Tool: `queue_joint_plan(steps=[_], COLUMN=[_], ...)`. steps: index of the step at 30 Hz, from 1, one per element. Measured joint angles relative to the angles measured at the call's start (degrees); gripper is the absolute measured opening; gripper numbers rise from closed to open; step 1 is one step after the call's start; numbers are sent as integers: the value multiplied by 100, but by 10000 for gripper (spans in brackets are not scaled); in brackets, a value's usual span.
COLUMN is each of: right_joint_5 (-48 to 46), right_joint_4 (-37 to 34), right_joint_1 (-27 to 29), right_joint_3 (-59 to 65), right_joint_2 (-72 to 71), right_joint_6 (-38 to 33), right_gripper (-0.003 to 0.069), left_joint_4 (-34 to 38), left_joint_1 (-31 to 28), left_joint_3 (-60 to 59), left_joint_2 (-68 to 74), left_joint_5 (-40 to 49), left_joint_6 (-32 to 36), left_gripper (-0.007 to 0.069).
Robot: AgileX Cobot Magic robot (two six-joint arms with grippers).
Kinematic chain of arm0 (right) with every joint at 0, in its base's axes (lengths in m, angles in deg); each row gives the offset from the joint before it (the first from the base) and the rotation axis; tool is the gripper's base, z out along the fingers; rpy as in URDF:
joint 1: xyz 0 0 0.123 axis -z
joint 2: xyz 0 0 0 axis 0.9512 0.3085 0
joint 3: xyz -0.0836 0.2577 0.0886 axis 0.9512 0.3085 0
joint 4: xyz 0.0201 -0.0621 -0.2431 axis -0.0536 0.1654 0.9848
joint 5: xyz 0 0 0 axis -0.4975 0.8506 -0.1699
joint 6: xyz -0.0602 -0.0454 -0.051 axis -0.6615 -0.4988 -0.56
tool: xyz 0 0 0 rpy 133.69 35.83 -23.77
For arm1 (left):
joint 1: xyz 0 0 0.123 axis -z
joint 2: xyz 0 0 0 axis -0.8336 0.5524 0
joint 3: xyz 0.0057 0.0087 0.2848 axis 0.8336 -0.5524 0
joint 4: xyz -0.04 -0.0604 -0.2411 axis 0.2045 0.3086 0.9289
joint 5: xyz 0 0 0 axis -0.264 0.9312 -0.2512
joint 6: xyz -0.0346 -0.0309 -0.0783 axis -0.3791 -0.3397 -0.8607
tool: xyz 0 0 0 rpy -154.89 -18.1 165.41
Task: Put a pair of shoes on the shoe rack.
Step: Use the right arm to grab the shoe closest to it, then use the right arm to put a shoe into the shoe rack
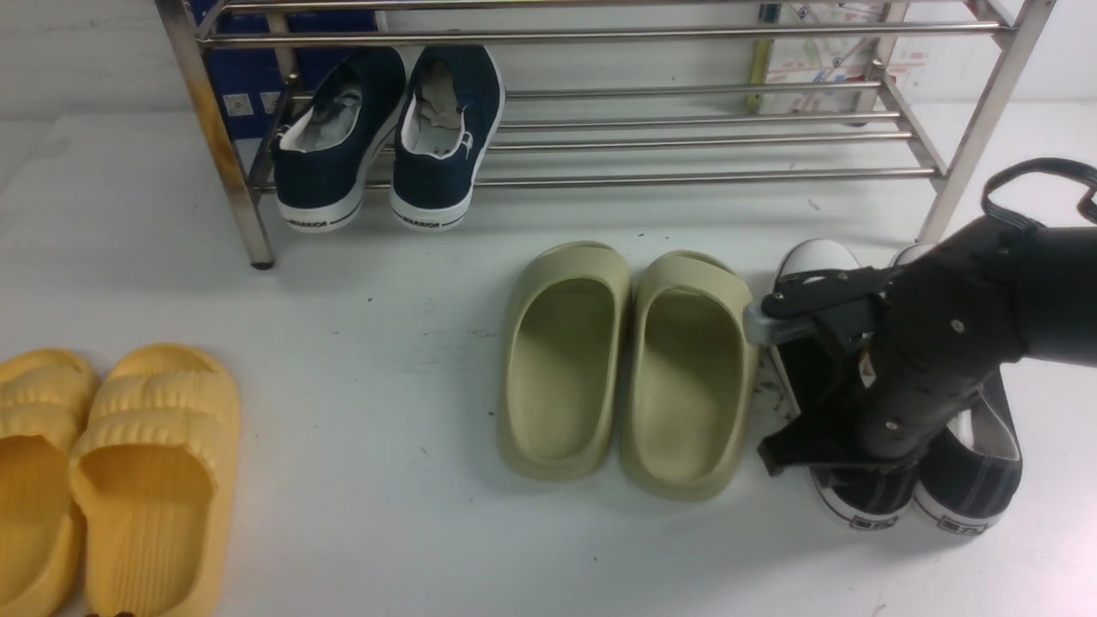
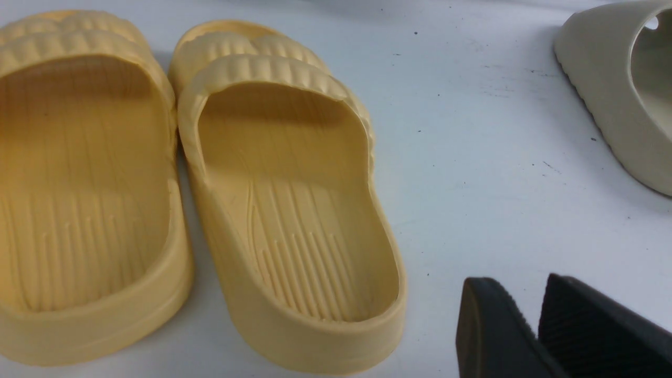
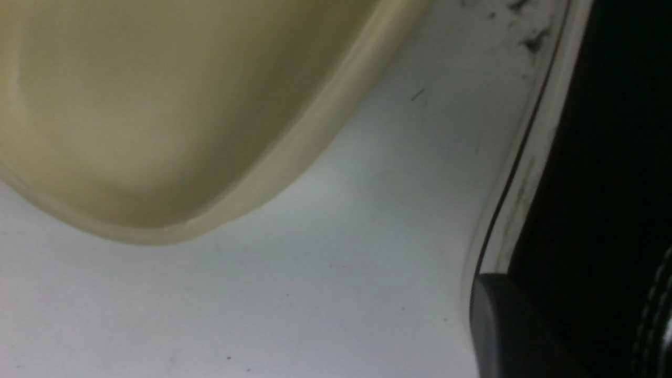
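Lower right, the right gripper (image 1: 814,394) is down on the left of the two black sneakers (image 1: 964,493) on the tabletop (image 1: 386,360), grip impossible to call, heels toward us and toes pointing up-frame at the shoe rack (image 1: 703,178). The left gripper (image 2: 525,286), slightly parted and empty, hovers by the two yellow slides (image 1: 146,463) at lower left, so the right one is much the nearer. Beyond the two olive slides (image 1: 561,360) in the centre, the one shoe rack spans the top, two navy sneakers (image 1: 446,146) parked on its left end.
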Motion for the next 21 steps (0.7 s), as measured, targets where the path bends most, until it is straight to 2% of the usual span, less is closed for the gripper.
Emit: queue_joint_plan(steps=[1, 3, 11, 16, 21], right_joint_5=[-88, -519, -1415, -1535, -1525], right_joint_4=[-42, -48, -45, -136, -717], right_joint_1=[0, -6, -6, -6, -6], right_joint_3=[-9, -60, -925, -1456, -1976], right_joint_2=[-38, -203, -835, -868, -863], right_joint_6=[0, -37, -294, -443, -1016], right_gripper=[43, 22, 22, 22, 22], left_joint_4=[0, 0, 0, 0, 0], left_joint_1=[0, 0, 0, 0, 0], left_joint_3=[0, 0, 0, 0, 0], left_joint_2=[0, 0, 0, 0, 0], left_joint_5=[0, 0, 0, 0, 0], left_joint_6=[0, 0, 0, 0, 0], left_gripper=[166, 169, 179, 183, 188])
